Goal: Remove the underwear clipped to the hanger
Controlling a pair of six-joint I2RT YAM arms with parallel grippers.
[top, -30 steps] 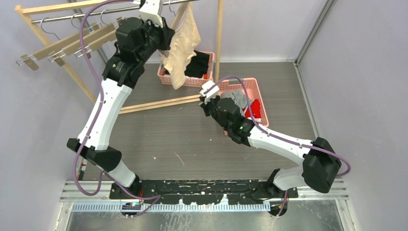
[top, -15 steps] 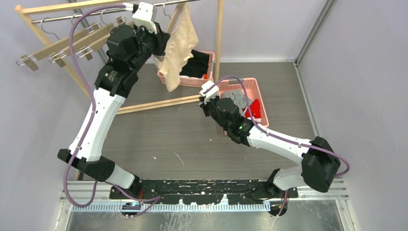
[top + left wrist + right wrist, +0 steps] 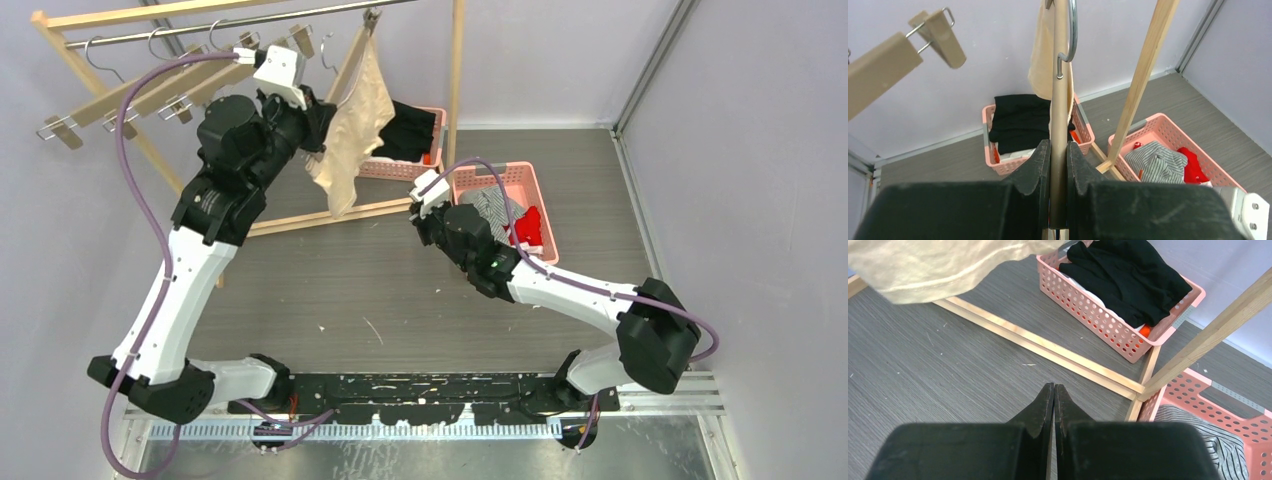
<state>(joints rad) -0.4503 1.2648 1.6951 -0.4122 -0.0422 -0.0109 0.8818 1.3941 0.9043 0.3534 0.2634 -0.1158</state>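
My left gripper (image 3: 1059, 147) is shut on the wooden bar of a hanger (image 3: 1060, 95), whose metal hook (image 3: 1073, 35) shows above. The beige underwear (image 3: 350, 135) hangs from that hanger's far end, just right of my left gripper (image 3: 318, 118). It fills the top left of the right wrist view as beige underwear (image 3: 938, 265). Striped underwear (image 3: 488, 207) and red underwear (image 3: 528, 226) lie in the pink basket (image 3: 535, 185). My right gripper (image 3: 421, 220) is shut and empty, low over the floor beside that basket, with its tips (image 3: 1054, 388) pointing at the rack's base rail.
A second pink basket (image 3: 395, 170) behind the rack holds black folded clothes (image 3: 412, 128). Bare wooden hangers (image 3: 130, 92) with clips hang on the rail at upper left. The rack's upright post (image 3: 457, 70) stands behind my right gripper, and its base rail (image 3: 330, 214) lies between the arms.
My left arm has swung left and down, carrying the hanger and the beige underwear with it. The right arm has barely moved.
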